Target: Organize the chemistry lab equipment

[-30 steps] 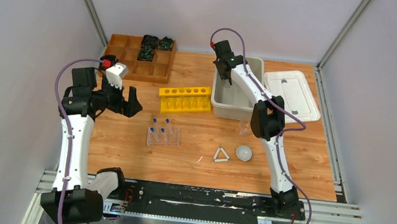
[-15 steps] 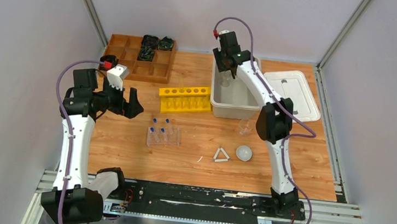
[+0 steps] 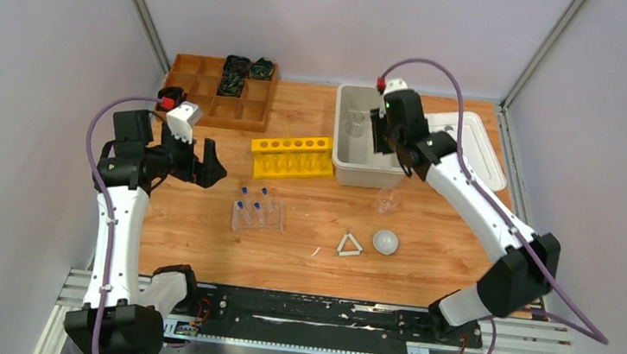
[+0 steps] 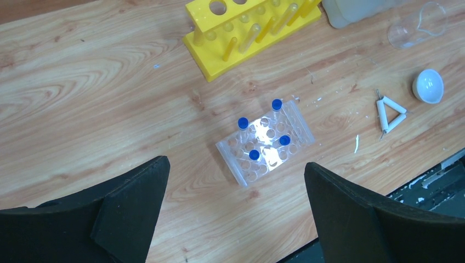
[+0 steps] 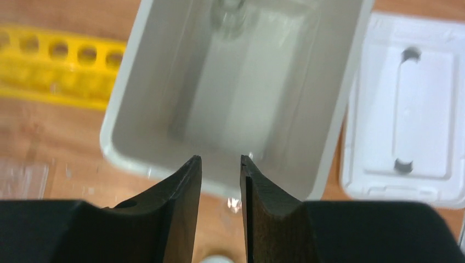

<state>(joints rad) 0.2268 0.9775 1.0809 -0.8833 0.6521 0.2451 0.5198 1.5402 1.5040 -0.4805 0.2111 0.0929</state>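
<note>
Swinging out to the right since a second ago, the right arm now holds its gripper [image 5: 220, 159] above the near wall of the grey rectangular plastic bin [image 3: 338, 145], jaws a narrow slit apart with nothing between them. The left gripper [image 4: 236, 163] hangs spread wide and empty over the grained wooden table [image 3: 200, 235]. One clear glass beaker [image 3: 356, 126] stands inside the bin by its left wall; the second beaker [image 3: 387, 203] sits on the wood just in front of the bin. A clear plastic tube rack [image 4: 266, 145] holds four small blue-capped tubes [image 4: 243, 123] upright, near a yellow six-hole rack [image 3: 293, 158]. The glossy white round dish [image 3: 385, 241] and white triangle frame [image 3: 350, 246] lie side by side, not touching.
</note>
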